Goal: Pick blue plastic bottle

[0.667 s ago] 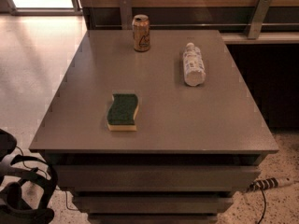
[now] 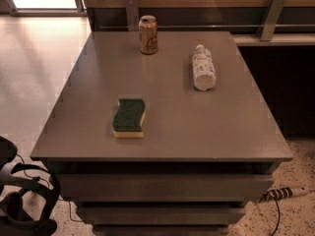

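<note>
Big grey-brown desk [image 2: 197, 127] filling most of the view, drawer fronts stacked under the top. Way down in the bottom-left corner of the view, raised high and off the desk, the dark hand [image 2: 22, 205]; well apart from everything up top, and honestly can't tell whether spread or closed. Next size down, a green sponge [image 2: 129, 117] with a yellow underside, lying flat toward the front left of the top. Then the blue plastic bottle [image 2: 203, 69], on its side at the back right, white cap pointing to the far edge, speckled bluish label facing up. Smaller again, a gold-tan can [image 2: 148, 34] standing upright near the far edge, left of the bottle and clear of it. Lastly a striped cable plug [image 2: 283, 193] on the floor, bottom right.
</note>
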Action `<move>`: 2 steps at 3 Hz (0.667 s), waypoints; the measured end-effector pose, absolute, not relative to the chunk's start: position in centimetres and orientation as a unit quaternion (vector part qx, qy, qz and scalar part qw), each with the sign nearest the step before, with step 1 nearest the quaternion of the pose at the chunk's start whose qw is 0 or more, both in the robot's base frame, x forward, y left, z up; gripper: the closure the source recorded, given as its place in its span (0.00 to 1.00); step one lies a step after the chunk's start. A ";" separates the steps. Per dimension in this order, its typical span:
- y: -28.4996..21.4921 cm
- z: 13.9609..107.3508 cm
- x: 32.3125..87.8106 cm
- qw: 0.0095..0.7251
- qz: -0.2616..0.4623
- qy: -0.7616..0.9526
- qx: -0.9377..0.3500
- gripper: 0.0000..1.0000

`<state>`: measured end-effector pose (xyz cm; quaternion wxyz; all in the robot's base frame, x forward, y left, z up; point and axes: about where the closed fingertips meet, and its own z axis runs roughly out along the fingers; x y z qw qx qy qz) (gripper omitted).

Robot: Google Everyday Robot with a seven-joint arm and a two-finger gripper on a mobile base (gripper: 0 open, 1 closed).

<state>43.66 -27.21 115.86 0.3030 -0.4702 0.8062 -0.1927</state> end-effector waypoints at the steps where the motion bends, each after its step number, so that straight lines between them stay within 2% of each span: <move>1: -26.1 115.6 51.0 0.301 -0.149 0.836 -0.433 0.00; 2: -24.6 114.8 55.9 0.305 -0.119 0.869 -0.372 0.00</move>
